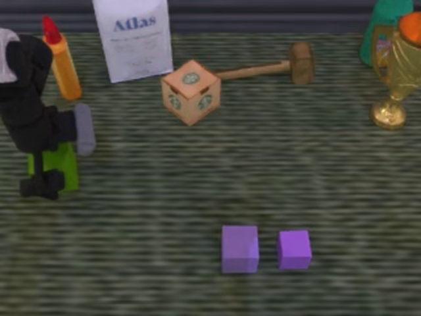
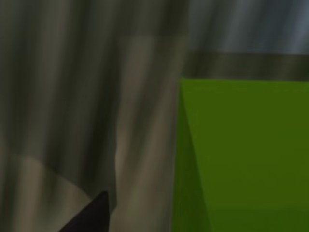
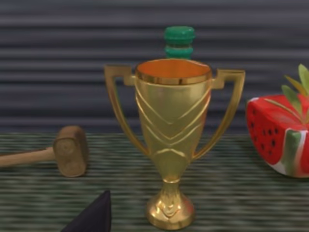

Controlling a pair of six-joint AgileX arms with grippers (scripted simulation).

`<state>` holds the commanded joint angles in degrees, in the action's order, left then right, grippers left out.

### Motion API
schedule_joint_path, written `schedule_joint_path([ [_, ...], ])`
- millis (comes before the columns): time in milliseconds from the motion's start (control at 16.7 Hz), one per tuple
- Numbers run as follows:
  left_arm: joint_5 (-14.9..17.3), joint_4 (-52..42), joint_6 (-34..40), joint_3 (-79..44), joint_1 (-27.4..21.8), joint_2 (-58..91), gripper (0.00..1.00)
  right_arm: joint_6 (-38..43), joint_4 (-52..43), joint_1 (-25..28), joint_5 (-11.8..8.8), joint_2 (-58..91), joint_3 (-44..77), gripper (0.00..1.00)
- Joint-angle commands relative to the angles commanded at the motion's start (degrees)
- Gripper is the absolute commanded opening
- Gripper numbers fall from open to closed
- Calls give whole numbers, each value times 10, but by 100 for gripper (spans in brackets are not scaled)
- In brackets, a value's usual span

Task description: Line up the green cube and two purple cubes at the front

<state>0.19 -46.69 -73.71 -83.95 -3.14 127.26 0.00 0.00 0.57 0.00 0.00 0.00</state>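
Left pincer: my left gripper [image 1: 43,184] hangs over the green cube [image 1: 66,164] at the table's left side, one fingertip at the cube's near edge, the other at its far right corner. I cannot tell whether the jaws are wide, narrow or closed on it; the arm hides them from above.

Left wrist view: the green cube [image 2: 246,154] fills the lower right of the frame beside one dark fingertip [image 2: 91,215]. Contact is not shown.

Step in hand: I judge this to be the grasp of the green cube, the last piece to bring forward.

Doing it well: I would centre the fingers on two opposite flat faces, close squarely and lift straight up. Then I would carry it toward the near edge, level, and set it just left of the lavender cube, faces parallel.

Row so far: the lavender cube [image 1: 239,248] and the vivid purple cube [image 1: 294,249] sit side by side near the front, right of centre, with a small gap between them.

Clutter: an orange bottle [image 1: 62,62] stands just beyond the left arm. The tan emblem cube [image 1: 191,91], a wooden mallet [image 1: 276,66] and a gold trophy [image 1: 393,72] lie farther back.

Right arm: parked out of the top view, its camera facing the gold trophy [image 3: 173,140]; I cannot tell its jaw state.

Writing: a white bag [image 1: 133,39] at the far edge reads "Atlas"; the smaller print is unreadable. The emblems on the tan cube show no legible words.
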Motion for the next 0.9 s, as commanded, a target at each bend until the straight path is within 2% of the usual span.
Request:
schedule_joint_path([
  [780, 0, 0, 0, 0, 0, 0, 2, 0, 0, 0, 0, 0, 0, 100],
  [900, 0, 0, 0, 0, 0, 0, 0, 0, 0, 0, 0, 0, 0, 100],
])
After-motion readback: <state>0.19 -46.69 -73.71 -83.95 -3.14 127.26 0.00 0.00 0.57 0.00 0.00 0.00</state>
